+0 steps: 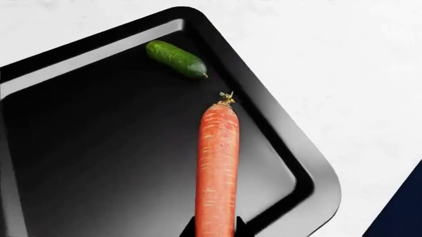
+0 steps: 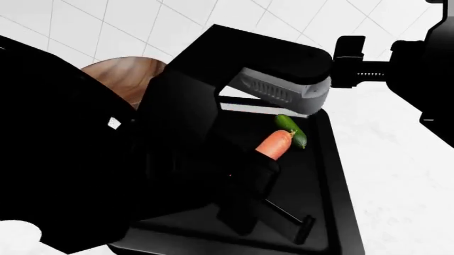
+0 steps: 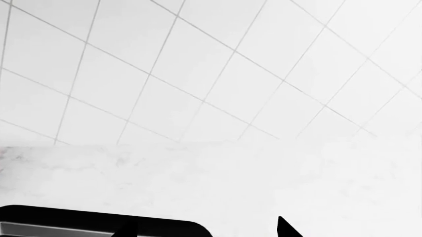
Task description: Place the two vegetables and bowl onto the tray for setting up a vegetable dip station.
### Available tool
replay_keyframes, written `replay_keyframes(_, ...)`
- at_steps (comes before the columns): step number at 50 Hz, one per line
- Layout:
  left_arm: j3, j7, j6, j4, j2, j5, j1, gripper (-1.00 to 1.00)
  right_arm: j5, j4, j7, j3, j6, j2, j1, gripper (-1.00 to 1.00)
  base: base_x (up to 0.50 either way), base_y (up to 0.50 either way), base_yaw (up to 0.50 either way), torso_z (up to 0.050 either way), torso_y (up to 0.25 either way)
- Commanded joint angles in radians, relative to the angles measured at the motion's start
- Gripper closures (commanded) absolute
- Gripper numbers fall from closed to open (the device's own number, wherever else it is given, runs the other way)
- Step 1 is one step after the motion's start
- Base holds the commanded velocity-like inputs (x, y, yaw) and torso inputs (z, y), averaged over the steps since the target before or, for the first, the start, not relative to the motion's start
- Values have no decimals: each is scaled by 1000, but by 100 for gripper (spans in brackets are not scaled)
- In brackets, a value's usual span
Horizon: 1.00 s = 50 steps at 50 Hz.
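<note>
The carrot is seen in the left wrist view clamped in the left gripper, whose two dark fingertips press its sides at the frame's lower edge; its green stem end points away from the camera, over the tray. The cucumber is seen lying on the tray floor just beside a rounded corner and one raised rim, well apart from the carrot. Most of the tray floor is seen bare. White tabletop surrounds the rim.

In the head view, the carrot is held over the tray, its tip just beside the cucumber. The wooden bowl is partly hidden behind the left arm, on the tabletop outside the tray.

In the right wrist view, two dark fingertips of the right gripper are seen set apart with nothing between them, above a tray edge and open tabletop.
</note>
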Motion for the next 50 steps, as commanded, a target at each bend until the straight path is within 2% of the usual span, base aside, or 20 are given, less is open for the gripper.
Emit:
replay_keyframes(1, -13, 6, 70, 19, 56, -36, -26, 100, -3, 2, -4, -3, 0, 1, -1, -100, 0, 0, 0, 0, 0)
replay_keyframes(22, 25, 5, 105, -24, 54, -15, -5, 100, -1, 3, -2, -5, -4, 1, 1, -100, 0, 0, 0, 0, 0)
replay_keyframes(39, 70, 4, 158, 32, 56, -2, 52, 100, -5, 2, -3, -10, -3, 3, 1, -100, 0, 0, 0, 0, 1)
replay_keyframes(50, 69, 11, 155, 39, 63, 5, 42, 100, -2, 4, 0, -12, -2, 2, 4, -100, 0, 0, 0, 0, 0)
